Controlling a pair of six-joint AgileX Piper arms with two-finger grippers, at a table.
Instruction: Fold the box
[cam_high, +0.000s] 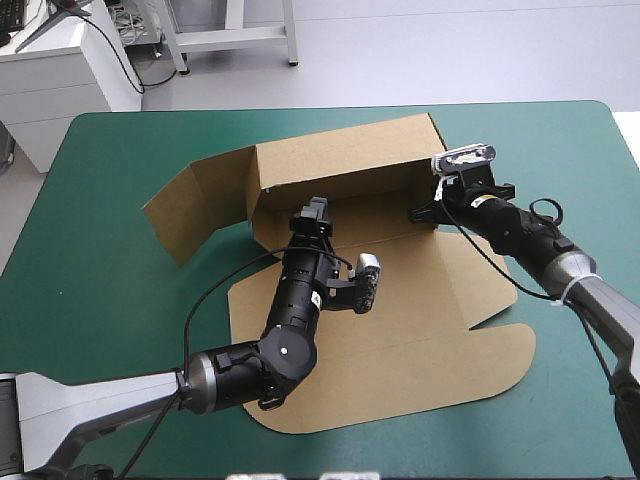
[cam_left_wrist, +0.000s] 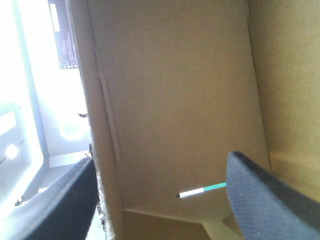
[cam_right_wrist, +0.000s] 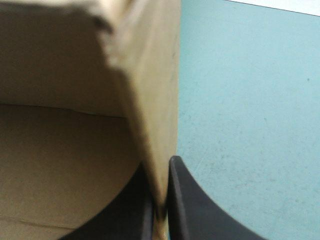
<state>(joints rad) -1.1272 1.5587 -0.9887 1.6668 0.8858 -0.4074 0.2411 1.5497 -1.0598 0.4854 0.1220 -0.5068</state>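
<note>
The box (cam_high: 400, 320) is sitting about mid-table, half built. Its flat part is reaching toward the near edge, and its back wall (cam_high: 340, 160) is standing up with the long axis running along the far edge of the table (cam_high: 100, 180).

My right pincer (cam_high: 425, 212) is pinching the short side wall (cam_right_wrist: 150, 75) at the box's right far corner. The fingers are all but closed with the board sandwiched between them, and there's bare teal-green table (cam_right_wrist: 250, 125) just outside it.

My left pincer (cam_high: 315, 215) is hanging inside the tray with the fingers spread wide and gripping nothing, pointing at the inner face of the board (cam_left_wrist: 175, 100).

What matters for the next move, I'm guessing, is the loose left flap (cam_high: 195, 205). It's splaying outward toward the table's left edge, slanting nearer, off to the left of my open pincer. That makes the left arm the nearer one, so it's probably the one that should swing the flap in while the right is steadying its corner.
</note>
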